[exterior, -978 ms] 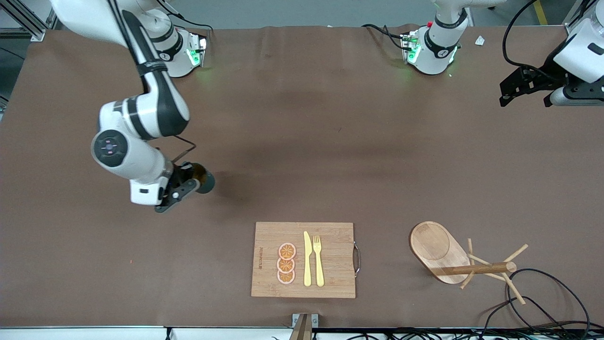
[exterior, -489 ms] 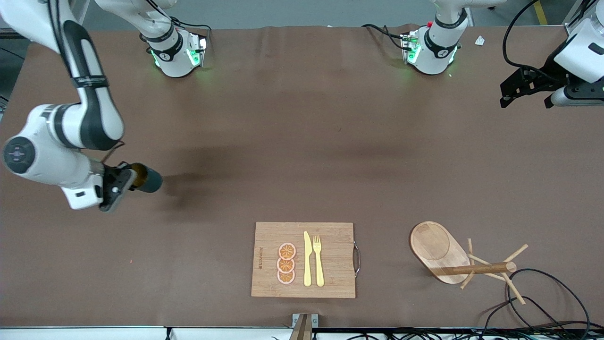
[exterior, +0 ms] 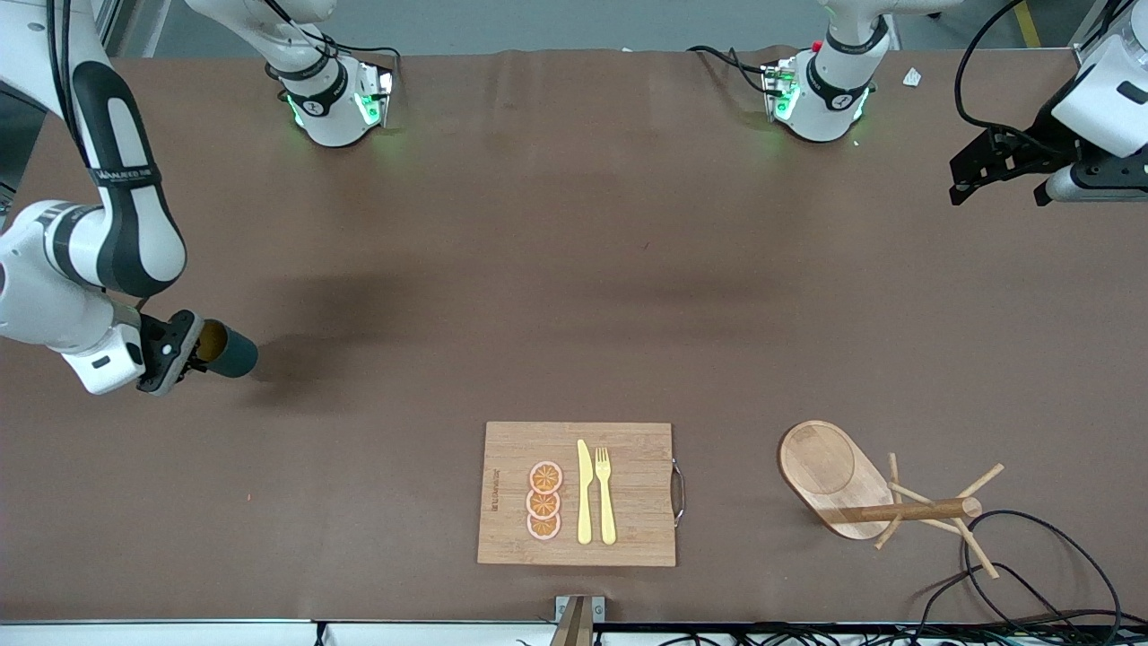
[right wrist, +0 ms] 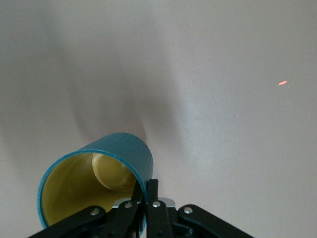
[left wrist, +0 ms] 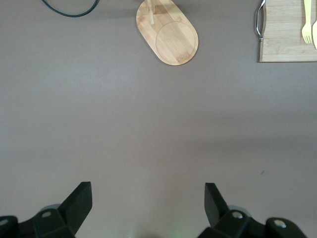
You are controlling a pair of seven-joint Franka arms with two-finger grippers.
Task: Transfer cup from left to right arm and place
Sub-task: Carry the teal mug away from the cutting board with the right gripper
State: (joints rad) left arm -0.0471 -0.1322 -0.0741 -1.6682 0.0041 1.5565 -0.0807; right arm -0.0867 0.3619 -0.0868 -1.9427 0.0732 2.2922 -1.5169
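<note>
My right gripper (exterior: 199, 346) is shut on the rim of the cup (exterior: 233, 353), a dark teal cylinder with a mustard-yellow inside. It holds the cup upright above the table at the right arm's end. In the right wrist view one finger is inside the cup (right wrist: 94, 181) and one outside, with my right gripper (right wrist: 147, 187) pinching the wall. The handle is hidden. My left gripper (exterior: 997, 190) waits open and empty above the table at the left arm's end. In the left wrist view my left gripper (left wrist: 148, 193) has only bare table between its fingers.
A wooden cutting board (exterior: 632, 449) lies near the front edge with three orange slices (exterior: 544, 501), a yellow knife (exterior: 584, 493) and a fork (exterior: 606, 493). A wooden mug rack (exterior: 830, 467) stands toward the left arm's end, with black cables (exterior: 1031, 574) beside it.
My right arm has swung toward the right arm's end of the table, carrying the cup with it. The left arm has not moved.
</note>
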